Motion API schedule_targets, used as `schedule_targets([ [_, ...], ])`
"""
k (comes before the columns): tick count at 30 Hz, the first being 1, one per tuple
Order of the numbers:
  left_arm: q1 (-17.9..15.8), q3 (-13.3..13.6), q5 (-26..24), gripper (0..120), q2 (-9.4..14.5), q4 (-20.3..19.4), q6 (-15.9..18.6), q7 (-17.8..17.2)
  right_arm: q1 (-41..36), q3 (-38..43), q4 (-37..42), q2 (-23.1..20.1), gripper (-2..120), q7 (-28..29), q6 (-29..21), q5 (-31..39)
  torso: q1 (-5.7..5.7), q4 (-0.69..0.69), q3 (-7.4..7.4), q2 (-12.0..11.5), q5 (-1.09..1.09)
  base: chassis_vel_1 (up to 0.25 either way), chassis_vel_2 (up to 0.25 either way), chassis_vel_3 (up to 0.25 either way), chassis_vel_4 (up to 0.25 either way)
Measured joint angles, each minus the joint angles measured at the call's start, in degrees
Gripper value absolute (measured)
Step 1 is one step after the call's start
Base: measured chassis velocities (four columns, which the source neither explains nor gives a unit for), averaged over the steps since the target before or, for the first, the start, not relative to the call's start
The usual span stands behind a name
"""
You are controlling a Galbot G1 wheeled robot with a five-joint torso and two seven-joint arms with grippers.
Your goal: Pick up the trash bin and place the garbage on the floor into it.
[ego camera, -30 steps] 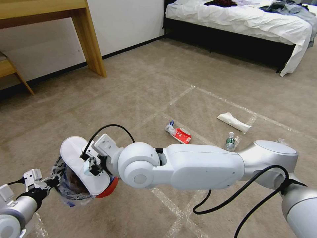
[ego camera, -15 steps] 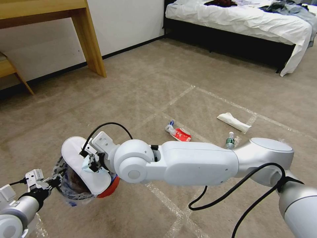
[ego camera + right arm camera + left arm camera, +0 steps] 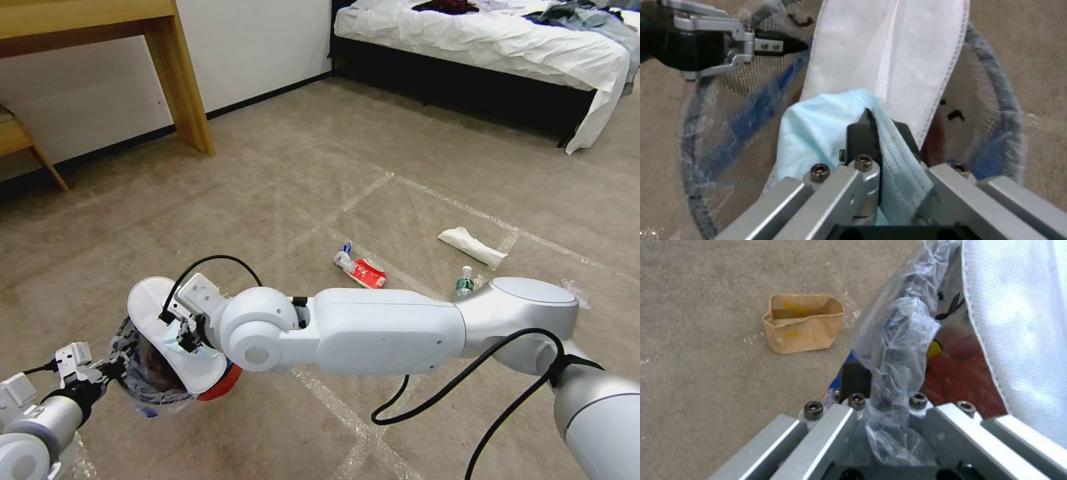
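- Beige-grey carpet floor [image 3: 280, 193], short pile, crossed by shiny clear tape lines [image 3: 363, 193] forming a grid.
- White wall with dark skirting at far left; wooden desk leg [image 3: 180, 80] standing on the carpet by the wall.
- Bed [image 3: 487, 40] with white sheet at the far end, dark base beneath, clothes heaped on top.
- Trash bin [image 3: 223, 381], red, lined with a clear bluish bag [image 3: 896, 340], held off the carpet at lower left of the head view.
- Left gripper [image 3: 110, 367] at the bin's near-left rim, jaws pinching the rim and bag liner.
- Right gripper [image 3: 880, 140] over the bin mouth, arm stretched across from the right, jaws pinching a blue mask [image 3: 818, 133].
- White slipper [image 3: 167, 327] lying slantwise across the bin opening, just behind the mask, one end sticking out past the rim.
- Red wrapper [image 3: 367, 272] on the carpet mid-floor, beside a tape line.
- Small plastic bottle [image 3: 465, 283] upright near the right arm's elbow.
- White paper wad [image 3: 472, 247] farther out, close to a tape crossing.
- Brown paper bag [image 3: 802, 323] standing open on the carpet near the bin, in the left wrist view.
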Motion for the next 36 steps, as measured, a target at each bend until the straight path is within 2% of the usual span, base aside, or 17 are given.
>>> schedule_targets([
  [16, 0.33, 0.27, 0.76, 1, -1.18, 0.13, -0.34, 0.87, 0.44, -1.8, -4.14, 1.84, 0, 0.63, 0.03, 0.28, 0.0, 0.0, 0.0, 0.0, 0.0, 0.0, 0.0, 0.0, 0.0],
  [36, 0.66, 0.39, 1.25, 1, -1.48, 0.23, -0.45, 1.08, -1.1, -2.37, -9.65, 3.48, 0, 0.03, 0.02, -0.77, 0.0, 0.0, 0.0, 0.0, 0.0, 0.0, 0.0, 0.0, 0.0],
])
